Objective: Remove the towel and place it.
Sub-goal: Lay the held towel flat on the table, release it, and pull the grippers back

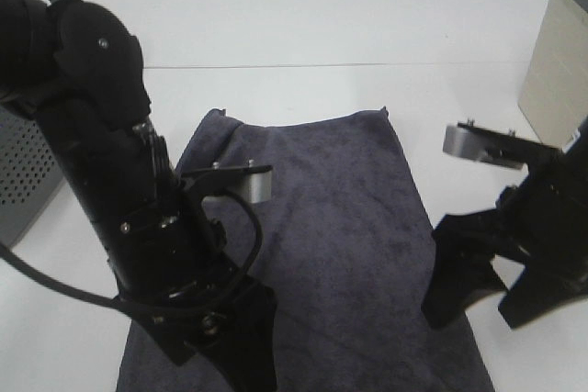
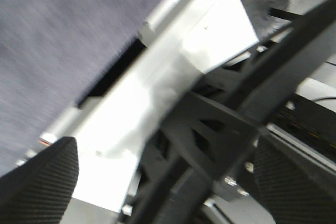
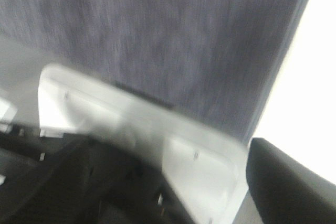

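Charcoal-grey terry cloth towel (image 1: 340,227) lies spread flat on the white table (image 1: 322,25), centre frame. The left jaws and right jaws both gape wide and empty at its lower-left and right edges. Soft, limp and light, it looks best pinched at two hemmed corners.

Towel (image 1: 340,245): dark charcoal-grey terry, single layer, spread flat on the white table (image 1: 303,16), long axis running 12 to 6 o'clock. Far edge sags toward the middle; 11 o'clock corner slightly rumpled. Near end runs out of view at 6 o'clock
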Controlling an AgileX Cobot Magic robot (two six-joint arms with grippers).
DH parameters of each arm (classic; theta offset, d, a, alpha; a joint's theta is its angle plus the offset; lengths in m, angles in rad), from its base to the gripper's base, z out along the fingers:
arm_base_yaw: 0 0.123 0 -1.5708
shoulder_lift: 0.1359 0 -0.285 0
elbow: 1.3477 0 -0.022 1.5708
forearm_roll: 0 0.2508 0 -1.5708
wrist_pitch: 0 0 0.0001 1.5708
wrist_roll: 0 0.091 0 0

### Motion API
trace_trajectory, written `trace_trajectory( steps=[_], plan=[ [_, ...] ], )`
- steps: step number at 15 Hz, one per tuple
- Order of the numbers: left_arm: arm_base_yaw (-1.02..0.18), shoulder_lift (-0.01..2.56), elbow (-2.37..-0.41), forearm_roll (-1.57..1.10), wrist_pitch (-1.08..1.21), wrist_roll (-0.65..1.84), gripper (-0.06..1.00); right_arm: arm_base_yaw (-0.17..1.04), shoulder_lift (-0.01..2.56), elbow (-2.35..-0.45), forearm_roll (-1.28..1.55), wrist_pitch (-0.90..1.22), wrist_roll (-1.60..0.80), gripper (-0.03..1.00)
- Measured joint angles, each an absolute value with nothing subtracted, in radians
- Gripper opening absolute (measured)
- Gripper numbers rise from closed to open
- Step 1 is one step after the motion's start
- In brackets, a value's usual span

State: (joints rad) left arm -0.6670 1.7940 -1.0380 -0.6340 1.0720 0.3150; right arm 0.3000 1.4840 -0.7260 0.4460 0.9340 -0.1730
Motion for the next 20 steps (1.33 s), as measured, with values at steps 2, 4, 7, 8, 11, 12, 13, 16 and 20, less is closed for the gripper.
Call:
trace_trajectory(
  steps=[2, 4, 7, 8, 11, 12, 13, 16, 20],
  plan=[
    [-0.649, 1.794, -1.122, -0.559, 1.072, 0.315, 0.85, 0.3, 1.485, -0.82, 0.408, 0.866, -0.17, 0.79],
    [-0.569, 1.794, -1.199, -0.514, 1.071, 0.316, 0.85, 0.298, 1.485, -0.928, 0.353, 0.841, -0.145, 0.79],
    [-0.399, 1.809, -1.322, -0.5, 1.072, 0.35, 0.85, 0.297, 1.51, -1.113, 0.228, 0.872, -0.052, 0.78],
    [-0.344, 1.825, -1.367, -0.495, 1.072, 0.353, 0.86, 0.295, 1.538, -1.189, 0.188, 0.912, -0.028, 0.78],
    [-0.26, 1.867, -1.447, -0.471, 1.063, 0.345, 0.87, 0.293, 1.631, -1.359, 0.073, 0.957, 0.1, 0.81],
    [-0.257, 1.868, -1.448, -0.447, 1.052, 0.338, 0.87, 0.293, 1.641, -1.388, 0.035, 0.957, 0.159, 0.83],
    [-0.257, 1.868, -1.448, -0.43, 1.045, 0.325, 0.87, 0.293, 1.642, -1.398, -0.019, 0.957, 0.235, 0.84],
    [-0.257, 1.868, -1.448, -0.407, 1.04, 0.31, 0.87, 0.291, 1.642, -1.404, -0.165, 0.95, 0.384, 0.85],
    [-0.257, 1.868, -1.448, -0.38, 0.998, 0.314, 0.87, 0.291, 1.642, -1.406, -0.168, 0.973, 0.41, 0.85]
  ],
)
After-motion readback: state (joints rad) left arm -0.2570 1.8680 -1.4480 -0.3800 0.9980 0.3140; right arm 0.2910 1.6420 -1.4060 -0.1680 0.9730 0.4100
